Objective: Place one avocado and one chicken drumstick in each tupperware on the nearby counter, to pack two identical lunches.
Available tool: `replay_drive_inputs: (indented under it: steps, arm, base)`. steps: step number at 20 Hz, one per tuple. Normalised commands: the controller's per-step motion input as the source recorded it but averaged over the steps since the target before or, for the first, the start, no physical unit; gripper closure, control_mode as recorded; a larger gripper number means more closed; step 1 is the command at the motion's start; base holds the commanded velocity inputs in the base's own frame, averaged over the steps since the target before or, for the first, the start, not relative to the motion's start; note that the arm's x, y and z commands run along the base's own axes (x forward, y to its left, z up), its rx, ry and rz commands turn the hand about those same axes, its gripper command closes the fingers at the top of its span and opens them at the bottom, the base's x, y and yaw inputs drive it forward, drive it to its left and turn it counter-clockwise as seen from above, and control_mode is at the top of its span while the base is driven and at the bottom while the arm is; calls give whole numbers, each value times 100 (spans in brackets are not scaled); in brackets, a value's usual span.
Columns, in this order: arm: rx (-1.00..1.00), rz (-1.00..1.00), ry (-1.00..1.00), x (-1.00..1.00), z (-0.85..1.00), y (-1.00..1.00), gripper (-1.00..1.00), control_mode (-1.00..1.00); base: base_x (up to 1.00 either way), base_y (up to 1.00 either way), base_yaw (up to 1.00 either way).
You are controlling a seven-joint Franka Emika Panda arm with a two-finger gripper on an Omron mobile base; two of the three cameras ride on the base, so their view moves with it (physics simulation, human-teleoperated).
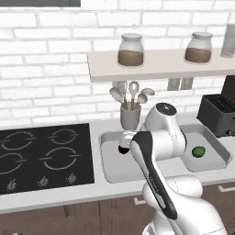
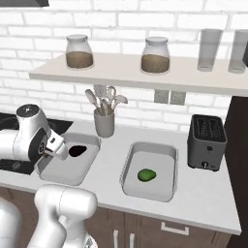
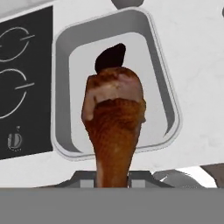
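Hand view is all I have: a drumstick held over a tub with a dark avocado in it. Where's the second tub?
Observer: The other tupperware lies on the counter right of this tupperware, near the toaster.
Operator: Anything in it?
Observer: Only the green avocado; no drumstick.
Operator: What stands behind the tubs?
Observer: A grey cup of utensils, under a shelf with jars.
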Motion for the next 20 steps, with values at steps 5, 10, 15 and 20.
replay_drive_inputs:
  steps: [5, 10, 15, 20]
  arm:
    - [0, -2, 12, 41, -81, 38, 100, -100]
    - [0, 0, 1, 55, -47, 19, -100, -100]
    - [0, 0, 0, 62, -34, 0, -100, -100]
    - [0, -1, 1, 33, 0, 0, -100, -100]
  base:
    - [0, 0, 0]
    - [0, 0, 0]
    - [0, 0, 0]
    - [0, 0, 0]
